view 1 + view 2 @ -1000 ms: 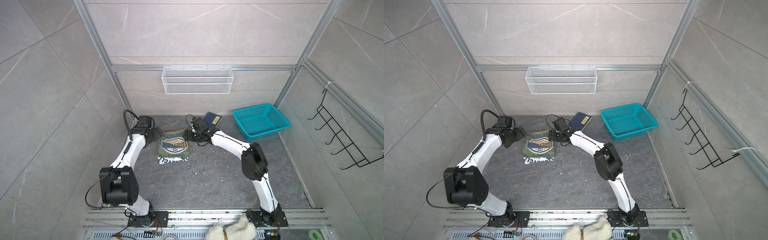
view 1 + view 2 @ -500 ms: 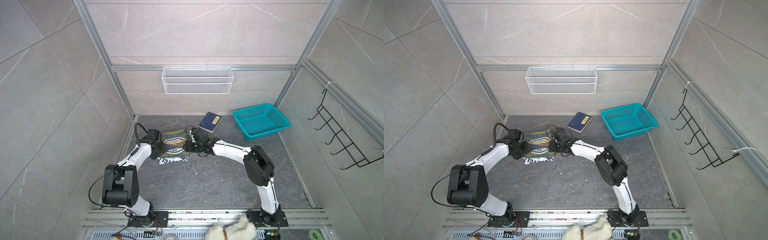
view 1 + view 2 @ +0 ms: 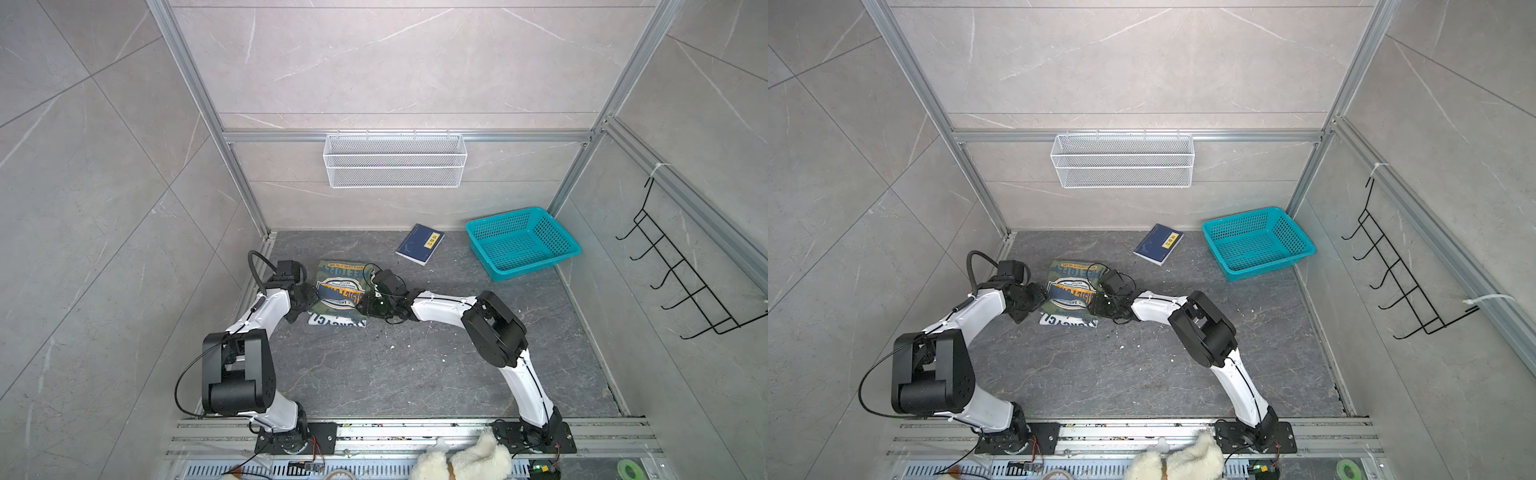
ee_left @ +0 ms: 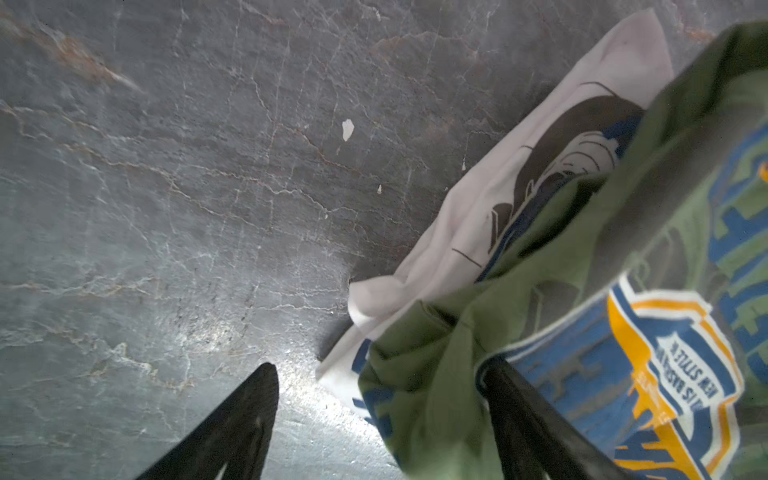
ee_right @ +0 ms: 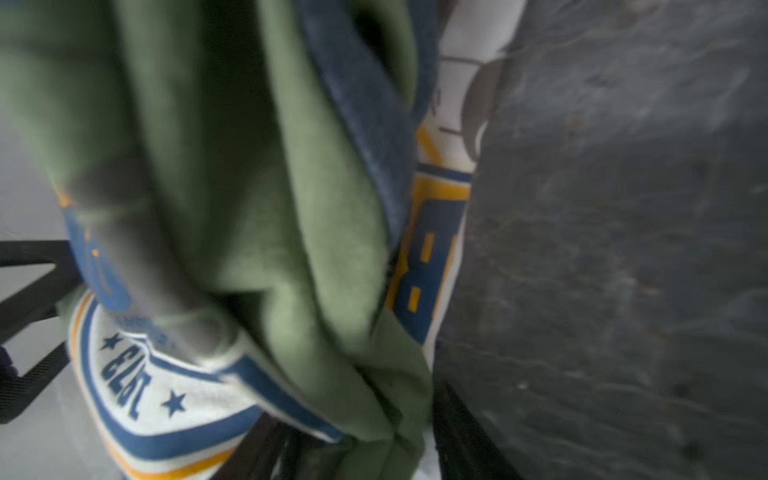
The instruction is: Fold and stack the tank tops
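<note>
The olive green tank top (image 3: 332,270) (image 3: 1068,271) lies folded on the white tank top (image 3: 337,323) (image 3: 1068,321), whose near edge sticks out in both top views. My left gripper (image 3: 312,297) (image 4: 379,365) stands open at the stack's left side. In the left wrist view the green top's (image 4: 419,399) edge reaches in between its fingers (image 4: 232,424). On the right side my right gripper (image 3: 366,304) (image 5: 357,415) is half open around a bunched fold of the green top (image 5: 316,257). The white top (image 5: 457,112) shows beneath that fold.
A small navy book (image 3: 419,249) lies behind the stack. A teal basket (image 3: 552,253) stands at the back right, a white wire basket (image 3: 395,160) hangs on the back wall, and black hooks (image 3: 681,286) hang on the right wall. A fluffy white plush (image 3: 461,461) lies at the front rail.
Both grippers have moved from the stack's far end toward its near end along its sides. The right gripper has narrowed around the green cloth. The left one narrowed, then opened again.
</note>
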Robot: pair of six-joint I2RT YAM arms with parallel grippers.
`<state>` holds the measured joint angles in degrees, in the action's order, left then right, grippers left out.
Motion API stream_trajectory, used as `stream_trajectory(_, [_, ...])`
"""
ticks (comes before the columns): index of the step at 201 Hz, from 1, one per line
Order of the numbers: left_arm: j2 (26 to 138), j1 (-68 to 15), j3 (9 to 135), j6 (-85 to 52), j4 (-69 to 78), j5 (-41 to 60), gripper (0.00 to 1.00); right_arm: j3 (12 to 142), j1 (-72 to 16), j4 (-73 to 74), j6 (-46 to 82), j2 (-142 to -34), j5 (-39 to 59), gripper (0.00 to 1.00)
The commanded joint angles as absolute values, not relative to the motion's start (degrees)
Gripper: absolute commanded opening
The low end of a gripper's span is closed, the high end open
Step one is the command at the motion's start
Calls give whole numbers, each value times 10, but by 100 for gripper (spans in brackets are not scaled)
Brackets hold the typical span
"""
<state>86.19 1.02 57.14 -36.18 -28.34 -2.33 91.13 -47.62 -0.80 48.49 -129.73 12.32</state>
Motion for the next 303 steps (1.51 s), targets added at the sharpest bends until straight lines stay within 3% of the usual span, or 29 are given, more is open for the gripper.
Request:
stream_trajectory(1, [780,-15,582,-378,-334,-81,85,944,-478,-15,487,-1309,127,55])
stream_trajectory(36, [765,-166,638,-349,-394,-155,89,842,-465,-22,458,-1192,72,66])
stream_trajectory(69, [856,-266,706,-331,-418,-219,92,704,-447,-36,437,-1042,15,71])
stream_trajectory(103, [974,-333,789,-318,-428,-225,91,588,-435,-96,412,-885,-60,73])
stream_trajectory(120, [1005,-351,808,-323,-405,-176,90,556,-426,-148,388,-816,-105,74])
stream_trajectory(144, [986,-374,771,-327,-328,-157,91,531,-404,-224,323,-733,-169,75])
stream_trajectory(170, [881,-400,661,-309,-244,-296,95,500,-398,-246,245,-662,-302,77])
stream_trajectory(193, [732,-397,499,-251,-104,-408,100,454,-390,-199,161,-619,-442,78])
stream_trajectory(211, [624,-385,371,-131,29,-508,100,378,-385,-48,57,-597,-524,81])
stream_trajectory(224, [578,-342,300,-59,111,-526,100,326,-364,67,-1,-609,-546,86])
stream_trajectory(266, [605,-103,190,-49,232,-352,100,279,-292,288,-64,-752,-484,91])
stream_trajectory(303, [687,-79,149,10,405,-257,100,213,-229,459,-64,-808,-348,91])
